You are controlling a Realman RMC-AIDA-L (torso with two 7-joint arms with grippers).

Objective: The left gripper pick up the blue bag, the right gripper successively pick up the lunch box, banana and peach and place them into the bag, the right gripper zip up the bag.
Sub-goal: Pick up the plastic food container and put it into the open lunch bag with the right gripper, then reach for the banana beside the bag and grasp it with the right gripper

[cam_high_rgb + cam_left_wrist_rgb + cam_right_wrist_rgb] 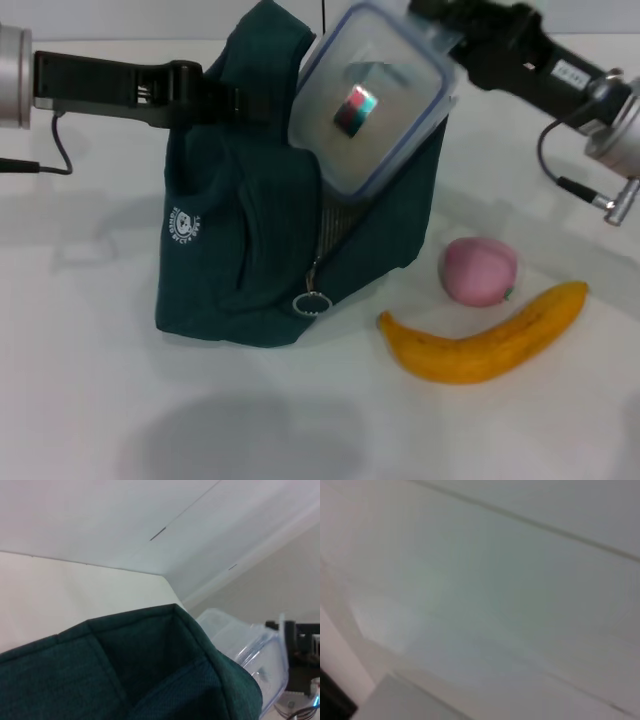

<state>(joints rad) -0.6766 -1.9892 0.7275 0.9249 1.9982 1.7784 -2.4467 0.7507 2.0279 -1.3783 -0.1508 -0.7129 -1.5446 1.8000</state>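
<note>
The blue bag (255,230) stands on the table, dark teal with a white round logo and a ring zipper pull (312,303). My left gripper (235,98) reaches in from the left and is shut on the bag's top edge, holding it up. The lunch box (372,98), clear with a blue rim, hangs tilted over the bag's open mouth, its lower end dipping inside. My right gripper (440,28) is opening at its upper corner. The left wrist view shows the bag's fabric (150,675) and the lunch box (255,650) beside it. The peach (479,270) and the banana (485,337) lie on the table right of the bag.
The white table (90,400) stretches in front of and left of the bag. A black cable (55,150) trails from the left arm. The right wrist view shows only pale blurred surfaces.
</note>
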